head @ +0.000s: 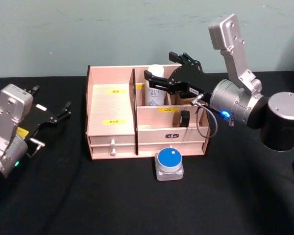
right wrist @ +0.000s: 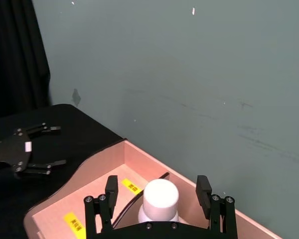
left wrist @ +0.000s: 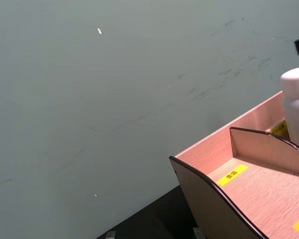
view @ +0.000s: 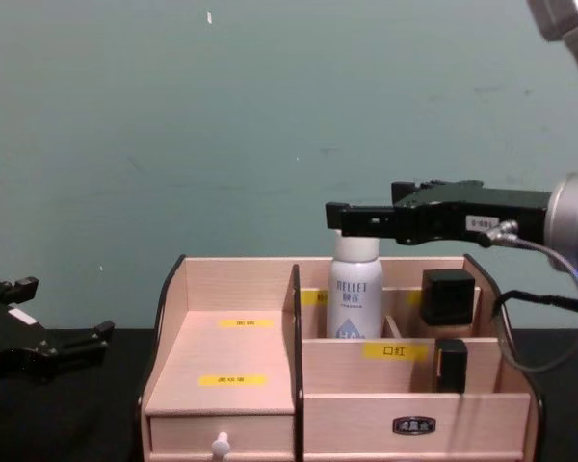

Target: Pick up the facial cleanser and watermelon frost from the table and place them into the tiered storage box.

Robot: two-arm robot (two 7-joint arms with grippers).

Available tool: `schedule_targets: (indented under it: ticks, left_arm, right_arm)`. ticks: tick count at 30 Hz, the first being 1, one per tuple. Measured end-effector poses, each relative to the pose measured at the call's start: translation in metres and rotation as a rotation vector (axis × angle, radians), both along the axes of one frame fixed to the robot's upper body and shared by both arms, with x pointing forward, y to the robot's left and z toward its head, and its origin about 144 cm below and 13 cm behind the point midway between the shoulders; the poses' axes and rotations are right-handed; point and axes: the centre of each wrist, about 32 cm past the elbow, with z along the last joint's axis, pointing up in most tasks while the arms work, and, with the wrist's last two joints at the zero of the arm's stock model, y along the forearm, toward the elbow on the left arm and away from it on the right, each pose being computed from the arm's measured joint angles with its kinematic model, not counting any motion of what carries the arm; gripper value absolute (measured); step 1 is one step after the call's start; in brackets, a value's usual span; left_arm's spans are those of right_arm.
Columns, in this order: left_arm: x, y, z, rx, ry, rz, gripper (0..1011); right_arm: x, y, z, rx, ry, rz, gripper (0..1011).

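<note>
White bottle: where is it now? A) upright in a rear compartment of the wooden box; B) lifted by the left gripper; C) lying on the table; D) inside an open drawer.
A: the white bottle stands upright in a rear compartment of the tiered storage box, the right gripper with its jaws open beside the cap.

Robot test station, lab-type setting, black cloth-covered table [head: 112,205], bare scuffed grey-green wall [head: 88,34] behind, black curtain [right wrist: 15,50] at one side.

The facial cleanser [head: 154,95] stands inside the tiered storage box [head: 112,105], at the rear. The watermelon frost [head: 169,159] lies at the box's 6 o'clock.
</note>
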Motion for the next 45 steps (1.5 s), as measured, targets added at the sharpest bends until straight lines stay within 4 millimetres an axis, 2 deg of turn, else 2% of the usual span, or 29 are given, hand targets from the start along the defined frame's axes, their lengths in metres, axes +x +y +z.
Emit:
schedule_targets:
  ticks: [7, 13, 14, 19, 25, 34, 45]
  left_arm:
    - [0.0, 0.0, 0.0, 0.0, 0.0, 0.0, 1001]
    - [0.0, 0.0, 0.0, 0.0, 0.0, 0.0, 1001]
    - [0.0, 0.0, 0.0, 0.0, 0.0, 0.0, 1001]
    - [0.0, 0.0, 0.0, 0.0, 0.0, 0.0, 1001]
    - [0.0, 0.0, 0.0, 0.0, 0.0, 0.0, 1001]
    - [0.0, 0.0, 0.0, 0.0, 0.0, 0.0, 1001]
    - [0.0, 0.0, 0.0, 0.0, 0.0, 0.0, 1001]
  right_arm:
    - [-0.024, -0.007, 0.012, -0.017, 0.023, 0.01, 1000]
    - [-0.066, -0.019, 0.021, -0.078, 0.073, 0.03, 1000]
    - [-0.066, -0.019, 0.021, -0.078, 0.073, 0.03, 1000]
    - [-0.096, -0.027, 0.019, -0.134, 0.126, 0.035, 1000]
    - [-0.124, -0.031, 0.006, -0.167, 0.205, 0.017, 1000]
    - [-0.147, -0.029, -0.011, -0.2, 0.318, -0.033, 1000]
    - [-0.147, -0.017, -0.022, -0.234, 0.381, -0.079, 1000]
